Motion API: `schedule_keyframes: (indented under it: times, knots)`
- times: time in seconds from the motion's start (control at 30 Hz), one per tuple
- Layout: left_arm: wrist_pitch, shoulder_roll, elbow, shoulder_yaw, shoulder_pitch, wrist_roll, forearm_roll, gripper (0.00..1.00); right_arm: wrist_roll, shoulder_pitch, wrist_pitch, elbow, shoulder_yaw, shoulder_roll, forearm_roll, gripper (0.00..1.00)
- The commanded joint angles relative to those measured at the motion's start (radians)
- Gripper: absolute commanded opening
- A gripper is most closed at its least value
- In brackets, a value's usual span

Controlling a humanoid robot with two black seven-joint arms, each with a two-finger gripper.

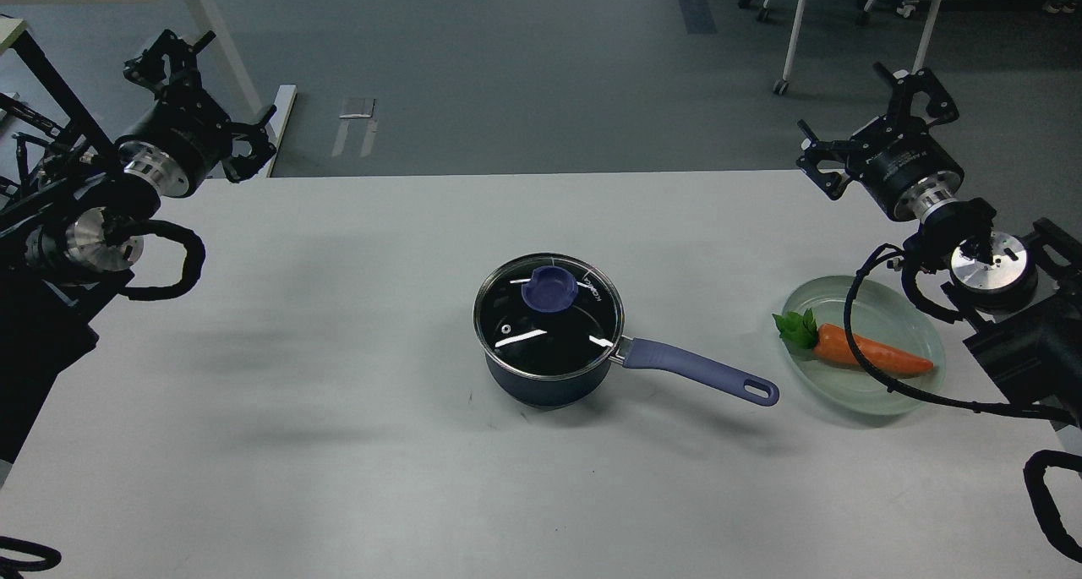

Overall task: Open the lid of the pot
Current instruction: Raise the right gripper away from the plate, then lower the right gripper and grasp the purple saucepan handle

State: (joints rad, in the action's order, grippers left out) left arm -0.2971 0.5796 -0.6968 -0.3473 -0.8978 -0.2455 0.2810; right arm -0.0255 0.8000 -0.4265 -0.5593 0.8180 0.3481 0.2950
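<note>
Now lid [548, 308] seated on pot [549, 376], mid table [338, 393]; L tool [173, 51] + R tool [917, 84] fingers spread, empty.

Both arms are parked wide, nowhere near the middle. The left gripper [173, 55] sits up past the table's far-left corner, fingers pointing away and spread wide, holding nothing. The right gripper [917, 84] mirrors it beyond the far-right corner, its two fingers apart and empty, black cables looping off both wrists.

The lid [548, 308] is sitting on the pot [549, 380] mid-table. Both grippers, left [169, 51] and right [917, 84], are hovering apart, holding nothing.
</note>
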Motion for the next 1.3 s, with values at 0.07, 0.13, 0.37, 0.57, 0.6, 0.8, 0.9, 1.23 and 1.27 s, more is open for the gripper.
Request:
schedule_keyframes:
  times: [0.07, 0.13, 0.37, 0.57, 0.6, 0.8, 0.9, 1.23, 1.27]
  knots:
    - [-0.004, 0.031, 0.0, 0.004, -0.001, 0.002, -0.002, 0.99, 0.004, 0.005, 0.003, -0.013, 0.0, -0.001, 0.001, 1.0]
    - [-0.001, 0.029, 0.002, 0.005, -0.001, 0.005, -0.003, 0.99, 0.002, 0.007, 0.006, -0.022, -0.016, 0.003, 0.0, 1.0]
    - [-0.01, 0.042, 0.007, 0.002, -0.001, 0.003, -0.01, 0.99, -0.001, 0.076, 0.018, -0.103, -0.138, 0.099, -0.026, 0.99]
    - [-0.007, 0.04, -0.021, 0.008, 0.003, -0.003, -0.039, 0.99, -0.004, 0.205, 0.084, -0.347, -0.318, 0.293, -0.247, 0.99]
    - [-0.007, 0.039, -0.021, 0.008, 0.002, -0.005, -0.052, 0.98, -0.004, 0.209, 0.104, -0.399, -0.327, 0.33, -0.298, 0.99]
    - [-0.007, 0.031, -0.026, 0.008, -0.004, -0.006, -0.091, 0.98, -0.004, 0.209, 0.135, -0.643, -0.33, 0.455, -0.658, 0.99]
    - [-0.004, 0.02, -0.026, 0.008, -0.006, -0.009, -0.127, 0.98, -0.004, 0.203, 0.135, -0.77, -0.341, 0.515, -0.828, 0.99]
    - [0.004, 0.011, -0.026, 0.008, -0.012, -0.009, -0.172, 0.98, -0.005, 0.206, 0.13, -1.171, -0.493, 0.647, -1.409, 0.99]
    - [0.004, 0.011, -0.026, 0.008, -0.013, -0.009, -0.183, 0.98, -0.007, 0.206, 0.126, -1.174, -0.496, 0.647, -1.486, 0.98]
